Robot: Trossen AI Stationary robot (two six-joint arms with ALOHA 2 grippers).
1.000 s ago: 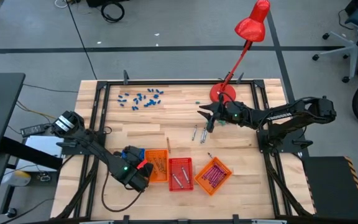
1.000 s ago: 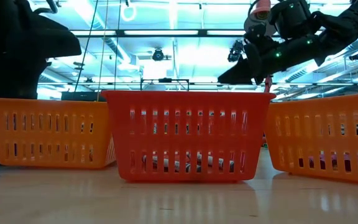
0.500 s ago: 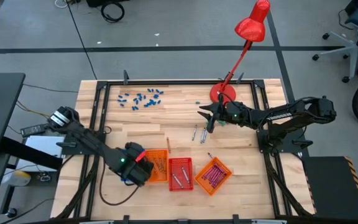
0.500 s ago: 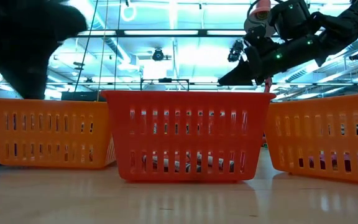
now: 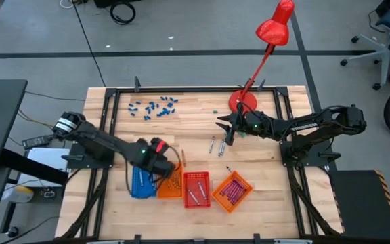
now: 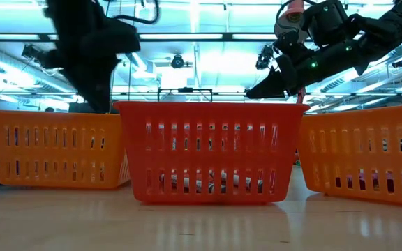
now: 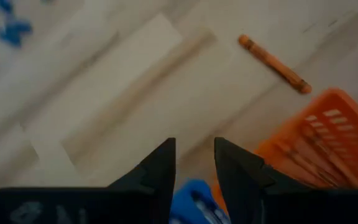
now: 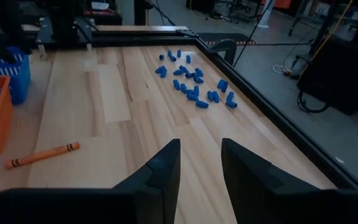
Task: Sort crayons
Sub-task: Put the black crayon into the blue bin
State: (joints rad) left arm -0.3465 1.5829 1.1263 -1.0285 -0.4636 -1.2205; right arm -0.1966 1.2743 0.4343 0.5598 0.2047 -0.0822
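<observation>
Orange basket mesh fills the near edge of the tabletop: in the high view a row of small trays runs along that edge, a blue tray (image 5: 140,181), an orange tray (image 5: 172,181), a red tray (image 5: 196,189) and a second orange tray (image 5: 232,192) set at an angle. Sorted crayons lie in them, orange sticks in the first orange one, greyish ones in the red, magenta ones in the angled one.

What has changed is on the left. A second ago the left gripper (image 5: 160,154) sat low beside the blue and orange trays; it has since lifted and swung toward the middle, uncovering the blue tray, and its jaws have parted with nothing between them. I take that as a drop just finished and the arm heading out for another stick.

Just beyond the orange tray lies the nearest loose piece, an orange crayon (image 5: 183,158), flat on the wood and apart from the tray rim; it looks the likely next pick. Farther out, a few more crayons (image 5: 217,146) lie near the middle, under the right gripper (image 5: 227,133), which has not moved and hangs with jaws ajar, empty. At the far edge sit scattered blue bits (image 5: 153,106) and a red lamp (image 5: 268,41).
</observation>
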